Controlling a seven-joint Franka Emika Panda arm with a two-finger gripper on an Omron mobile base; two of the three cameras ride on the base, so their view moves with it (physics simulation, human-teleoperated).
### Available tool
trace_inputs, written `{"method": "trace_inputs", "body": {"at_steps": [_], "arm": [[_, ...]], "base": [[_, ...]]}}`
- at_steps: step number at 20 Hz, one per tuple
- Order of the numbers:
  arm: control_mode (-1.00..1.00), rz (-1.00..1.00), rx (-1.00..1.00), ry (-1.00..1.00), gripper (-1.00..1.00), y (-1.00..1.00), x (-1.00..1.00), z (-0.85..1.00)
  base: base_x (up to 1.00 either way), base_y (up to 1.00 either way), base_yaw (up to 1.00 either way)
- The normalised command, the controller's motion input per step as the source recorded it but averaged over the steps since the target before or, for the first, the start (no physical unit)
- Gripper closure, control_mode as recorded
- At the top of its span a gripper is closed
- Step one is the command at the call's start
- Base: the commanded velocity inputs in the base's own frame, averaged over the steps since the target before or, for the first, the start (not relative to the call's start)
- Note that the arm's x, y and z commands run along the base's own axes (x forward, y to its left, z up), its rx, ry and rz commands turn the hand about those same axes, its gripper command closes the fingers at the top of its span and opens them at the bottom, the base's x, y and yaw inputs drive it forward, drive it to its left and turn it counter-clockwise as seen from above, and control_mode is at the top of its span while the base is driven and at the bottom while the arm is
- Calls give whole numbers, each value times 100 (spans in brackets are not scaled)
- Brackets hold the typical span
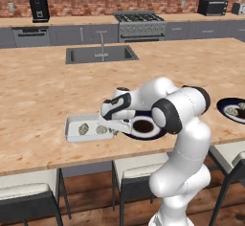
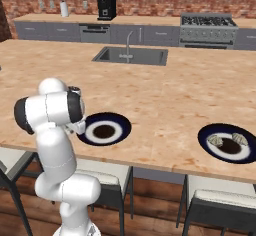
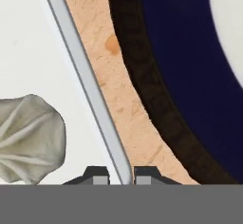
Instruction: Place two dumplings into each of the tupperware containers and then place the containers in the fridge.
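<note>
While its jaws pinched the rim of the whitish tupperware container [image 3: 88, 80] at the bottom centre of the hand view, the gripper [image 3: 121, 174] sat low between that tray and the emptied dark blue plate [image 3: 180, 66] to the right. One dumpling [image 3: 29, 137] lay inside at lower left; the left base view showed two dumplings [image 1: 83, 129] in the tray, left of centre. That container looked filled, so carrying it to the fridge appeared to be the step in hand, calling for a level lift. A second plate [image 2: 227, 142], lower right in the right base view, held two more pieces.
</note>
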Motion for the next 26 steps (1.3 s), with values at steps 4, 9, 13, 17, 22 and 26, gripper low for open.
{"method": "trace_inputs", "body": {"at_steps": [4, 9, 13, 17, 22, 26], "arm": [[-100, -4, 0, -10, 100, 0, -39, 63], [-100, -15, 3, -6, 100, -6, -25, 99], [-100, -27, 6, -1, 100, -35, -58, 99], [-100, -34, 8, 1, 100, -69, -84, 85], [-100, -35, 1, 0, 100, -61, -86, 66], [-100, -29, 0, 0, 100, -63, -57, 66]], "base": [[0, 0, 0], [0, 0, 0], [0, 0, 0], [0, 0, 0], [0, 0, 0], [0, 0, 0]]}}
